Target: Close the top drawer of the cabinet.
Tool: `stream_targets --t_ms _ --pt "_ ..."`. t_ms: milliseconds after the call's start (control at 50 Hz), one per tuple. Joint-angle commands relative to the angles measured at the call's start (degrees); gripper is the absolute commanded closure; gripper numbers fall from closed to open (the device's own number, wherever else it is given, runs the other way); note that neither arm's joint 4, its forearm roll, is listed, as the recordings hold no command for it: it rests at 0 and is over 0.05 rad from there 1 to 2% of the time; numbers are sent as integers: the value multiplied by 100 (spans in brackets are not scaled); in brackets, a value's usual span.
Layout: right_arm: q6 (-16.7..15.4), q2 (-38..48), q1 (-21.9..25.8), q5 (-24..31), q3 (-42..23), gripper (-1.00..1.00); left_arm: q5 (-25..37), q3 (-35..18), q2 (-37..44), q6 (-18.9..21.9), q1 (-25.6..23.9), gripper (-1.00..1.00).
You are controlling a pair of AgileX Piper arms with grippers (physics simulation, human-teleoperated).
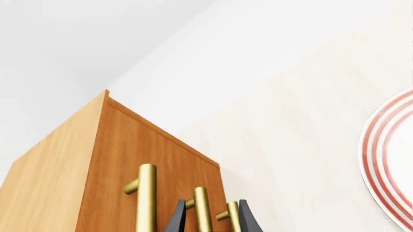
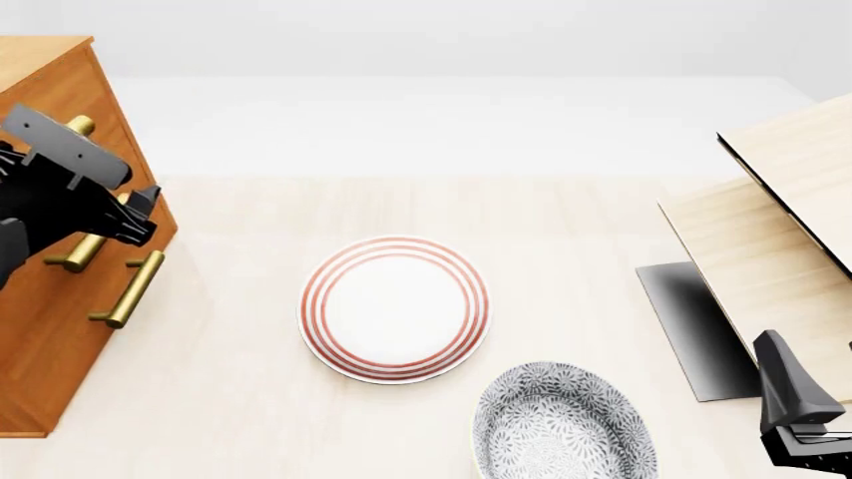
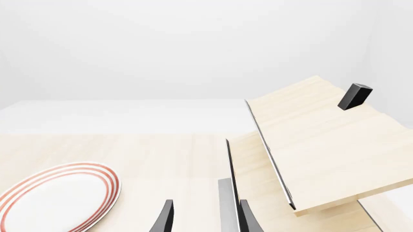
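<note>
A: Brass and orange-brown wood fill the lower left of the left wrist view, where the left hand (image 1: 212,217) sits against the front of the cabinet (image 1: 123,159), its two dark fingers (image 1: 177,220) parted with two brass bar handles (image 1: 202,209) standing between them. From the front camera the same hand (image 2: 134,215) is pressed up at the cabinet's upper front, near its right edge.

B: Gripping the handles, or just straddling them?

A: Straddling, as far as the frame shows: the fingers are spread wider than the bars, and contact with them cannot be made out. The right hand (image 3: 205,217) hangs low at the near right of the tabletop (image 2: 573,259), fingers likewise apart and holding nothing (only their tips show).

B: And the top drawer?

A: The top drawer (image 2: 94,150) sits at the far left of the tabletop, uppermost in the cabinet, largely hidden behind the left arm. Its front looks level with the panels below, though the arm hides the seam. Two more brass handles show beneath it.

B: What else is on the tabletop?

A: A red-ringed white plate (image 2: 394,309) at centre, a grey patterned bowl (image 2: 565,424) nearer the camera, and a pale slanted board structure (image 2: 779,249) at right.
</note>
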Motion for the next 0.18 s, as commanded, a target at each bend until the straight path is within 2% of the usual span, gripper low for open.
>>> stream_targets --t_ms 20,180 --pt "-1 0 1 0 0 -100 -182 246 -260 174 418 -100" --pt "0 1 0 -1 0 -100 -284 296 -271 66 287 -100"
